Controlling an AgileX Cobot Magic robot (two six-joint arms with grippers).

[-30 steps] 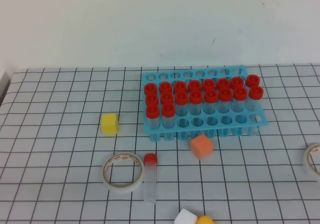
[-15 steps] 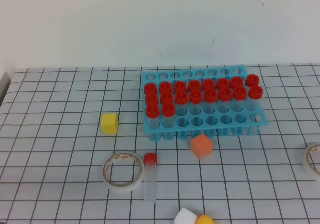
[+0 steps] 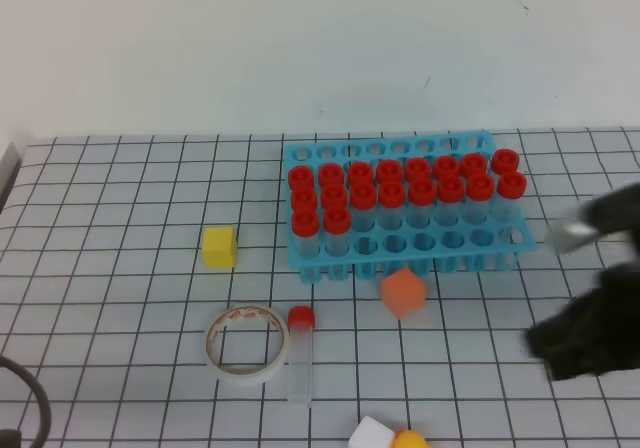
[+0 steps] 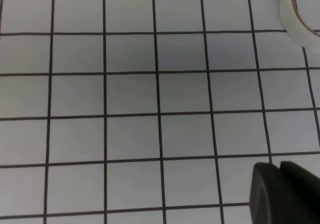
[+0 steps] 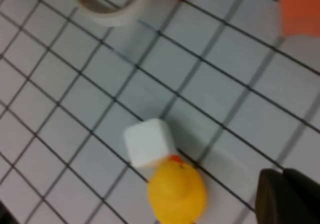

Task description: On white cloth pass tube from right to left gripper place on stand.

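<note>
Short clear plastic tube [image 3: 300, 358] with red screw cap lying on the white grid-lined cloth [image 3: 120, 298], cap end just beside a roll of white tape [image 3: 246, 343]. Bright blue rack of round holes [image 3: 405, 253] farther back, orange cube [image 3: 403, 293] near its front edge. Black right gripper [image 3: 585, 333] blurred at the right edge, jaws together (nothing held). Left gripper [image 4: 280, 196] shut too, over bare squares. Small white cube [image 5: 149, 143] touching a yellow duck [image 5: 177, 191] at the near edge.

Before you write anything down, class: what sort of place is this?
Probably a staged lab-style test bench: a blue test-tube stand full of red-capped tubes, one loose tube on a grid-printed white cloth, and odd props like a yellow cube.
</note>
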